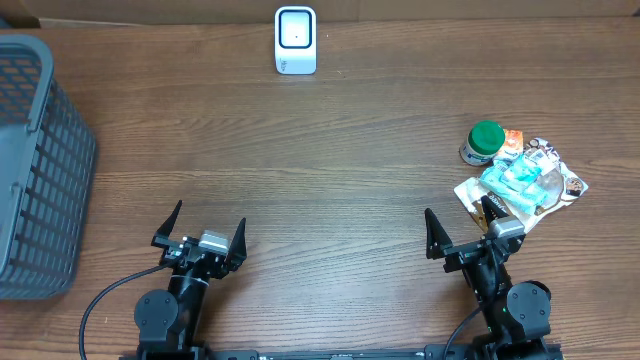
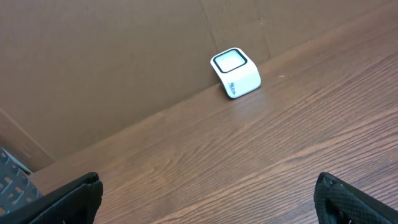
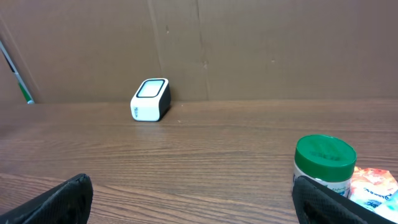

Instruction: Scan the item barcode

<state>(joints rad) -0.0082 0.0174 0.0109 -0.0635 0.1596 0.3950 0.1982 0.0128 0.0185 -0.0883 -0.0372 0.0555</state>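
Nothing is done yet: a basket [image 1: 40, 170] sits on the wood table [image 1: 330, 150], the left gripper [image 1: 208, 218] gapes empty, the scanner [image 1: 295, 40] stands far back by a cardboard wall [image 3: 249, 43], and the right gripper [image 1: 458, 212], also wide open and empty, waits beside the packets [image 1: 525, 180] and jar [image 1: 486, 140]. Which item is meant is unclear; picking and scanning remain.
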